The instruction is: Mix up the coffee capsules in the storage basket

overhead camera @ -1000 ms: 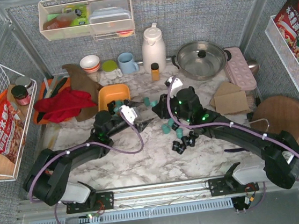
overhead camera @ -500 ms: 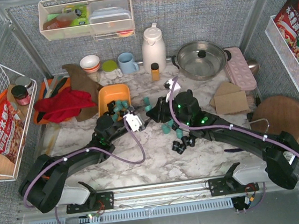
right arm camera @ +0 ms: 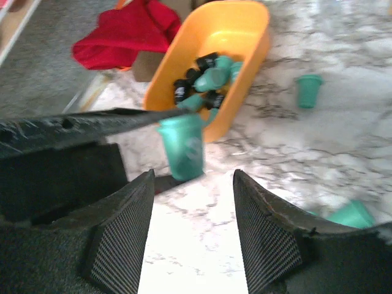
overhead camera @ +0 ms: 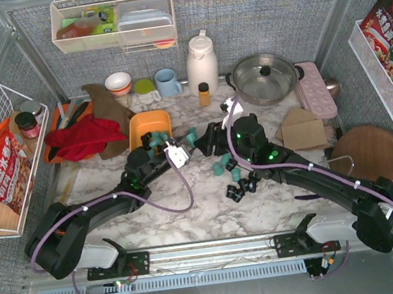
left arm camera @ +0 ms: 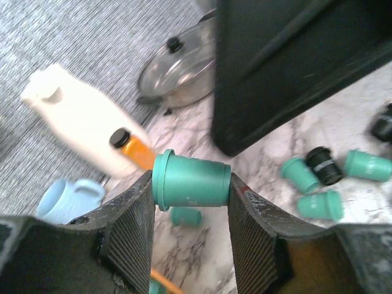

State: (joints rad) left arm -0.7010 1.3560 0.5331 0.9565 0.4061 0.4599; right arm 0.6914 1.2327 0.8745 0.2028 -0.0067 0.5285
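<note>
My left gripper [left arm camera: 191, 187] is shut on a teal coffee capsule [left arm camera: 191, 182], held sideways above the marble. From above, this left gripper [overhead camera: 190, 143] is just right of the orange storage basket [overhead camera: 137, 127]. The basket [right arm camera: 242, 30] holds several black and teal capsules [right arm camera: 205, 76]. My right gripper [right arm camera: 193, 177] is open with nothing between its fingers. It faces the held capsule [right arm camera: 182, 147] at close range. From above, the right gripper [overhead camera: 206, 141] nearly meets the left one. More teal capsules [overhead camera: 220, 165] and black capsules [overhead camera: 234, 191] lie loose on the table.
A white jug [overhead camera: 201, 61], a lidded pot [overhead camera: 265, 77], a blue mug [overhead camera: 168, 83] and a small orange bottle [overhead camera: 204, 93] line the back. A red cloth [overhead camera: 82, 139] lies left of the basket. Cardboard [overhead camera: 301, 131] and a round wooden board [overhead camera: 371, 155] are on the right.
The left jaws have shut on the teal capsule and the right jaws have opened off it. Both grippers have risen slightly.
</note>
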